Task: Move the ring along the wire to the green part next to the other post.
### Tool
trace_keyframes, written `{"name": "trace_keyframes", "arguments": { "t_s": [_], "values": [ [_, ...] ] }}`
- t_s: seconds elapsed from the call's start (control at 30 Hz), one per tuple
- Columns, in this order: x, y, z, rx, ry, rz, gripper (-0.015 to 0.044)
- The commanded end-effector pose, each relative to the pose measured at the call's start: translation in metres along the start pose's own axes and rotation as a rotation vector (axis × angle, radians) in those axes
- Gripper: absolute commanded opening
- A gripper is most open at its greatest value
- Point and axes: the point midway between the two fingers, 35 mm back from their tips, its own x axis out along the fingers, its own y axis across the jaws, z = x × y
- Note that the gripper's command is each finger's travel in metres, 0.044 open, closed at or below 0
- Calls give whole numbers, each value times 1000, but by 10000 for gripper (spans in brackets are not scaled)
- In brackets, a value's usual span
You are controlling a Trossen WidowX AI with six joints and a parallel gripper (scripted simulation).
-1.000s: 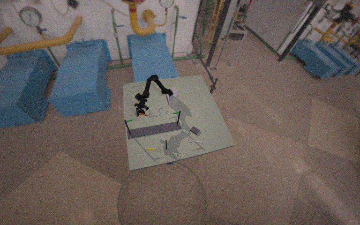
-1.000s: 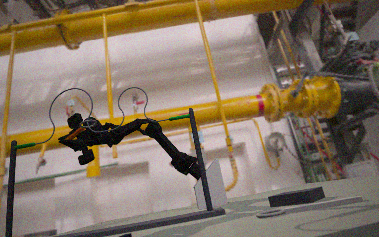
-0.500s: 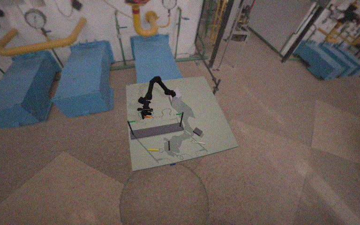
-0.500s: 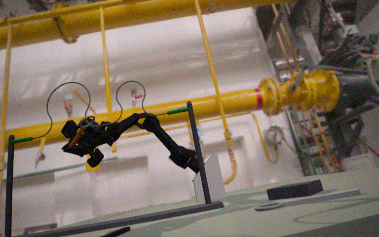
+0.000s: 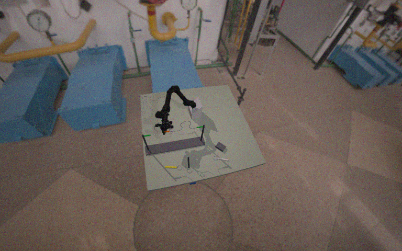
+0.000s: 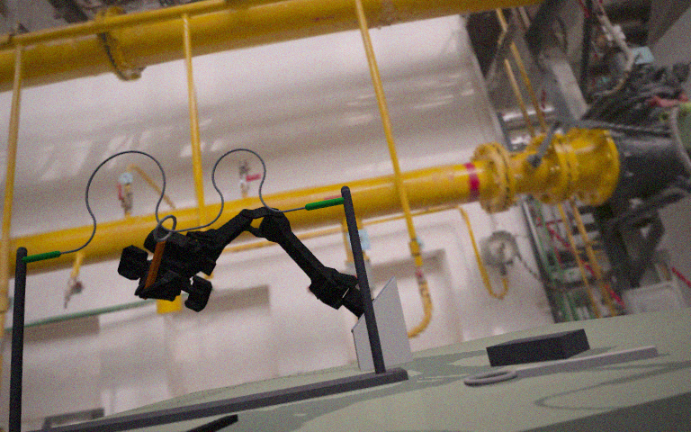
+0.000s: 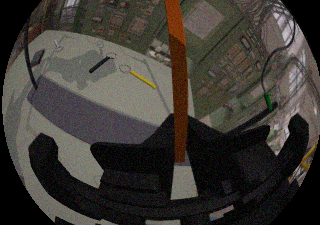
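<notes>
My gripper (image 6: 165, 267) is shut on the orange handle (image 6: 152, 263), which also shows upright in the wrist view (image 7: 178, 79) and as a small orange spot in the top view (image 5: 166, 131). The grey ring (image 6: 166, 226) at the handle's top sits around the thin grey wire (image 6: 124, 176) in the dip between its two loops. The wire runs from the green part by the left post (image 6: 41, 256) to the green part by the right post (image 6: 323, 203). Whether the ring touches the wire I cannot tell.
Both posts (image 6: 361, 278) stand on a dark grey base bar (image 5: 175, 145) on the green mat. A dark block (image 6: 536, 346), a loose ring with a white handle (image 6: 491, 376), a yellow-handled ring (image 5: 171, 167) and a white panel (image 6: 387, 326) lie around.
</notes>
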Motion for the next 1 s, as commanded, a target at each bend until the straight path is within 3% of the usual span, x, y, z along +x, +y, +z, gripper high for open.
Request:
{"name": "trace_keyframes", "arguments": {
  "t_s": [0.0, 0.97],
  "values": [
    [2, 17, 0, 92, -12, 55, -150],
    [-3, 94, 26, 527, -66, 302, -150]
  ]
}}
